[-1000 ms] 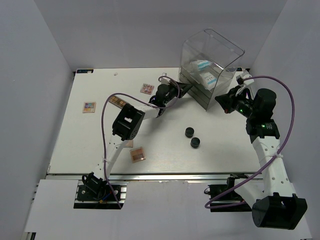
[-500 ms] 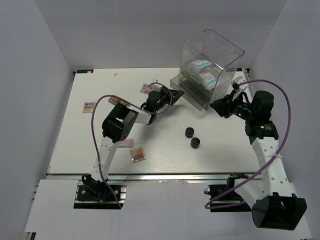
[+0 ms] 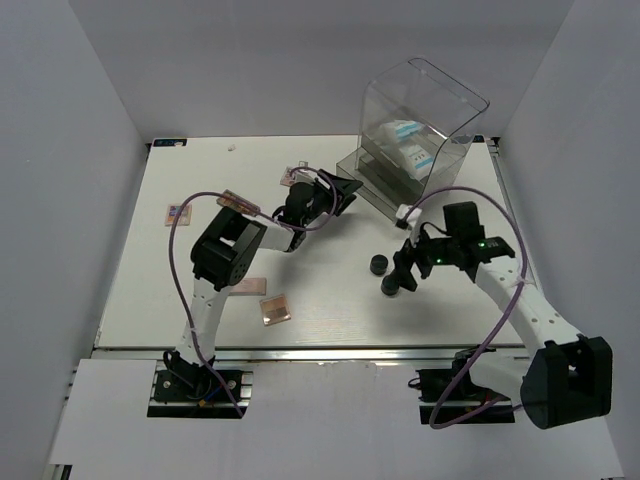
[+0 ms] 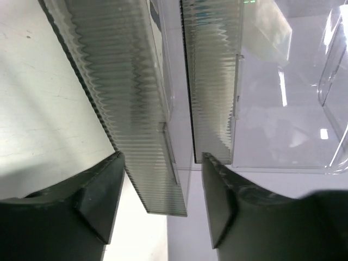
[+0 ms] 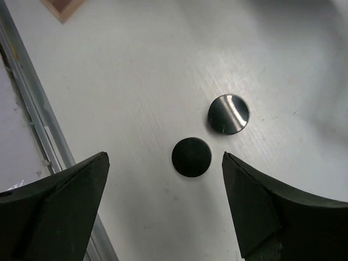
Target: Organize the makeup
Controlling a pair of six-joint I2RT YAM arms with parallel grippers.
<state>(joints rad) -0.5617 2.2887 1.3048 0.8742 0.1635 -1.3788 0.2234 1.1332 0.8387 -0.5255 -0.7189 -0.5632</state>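
Observation:
Two small round black jars stand mid-table. My right gripper hovers above them, open wide. In the right wrist view the matte jar lies between the fingers of the right gripper, with the shiny jar just beyond. My left gripper is open at the pulled-out lower drawer of the clear acrylic box. In the left wrist view the ribbed drawer front sits between the jaws of the left gripper. White blue-printed pouches lie inside the box. Pink-brown palettes lie on the table.
Two more palettes lie partly under the left arm and its purple cable. The table's metal front rail runs close to the jars in the right wrist view. White walls enclose the table on three sides.
The left gripper drew the lower drawer out leftward, then opened off its front. The right arm swung from beside the box down and left over the jars and opened wide.

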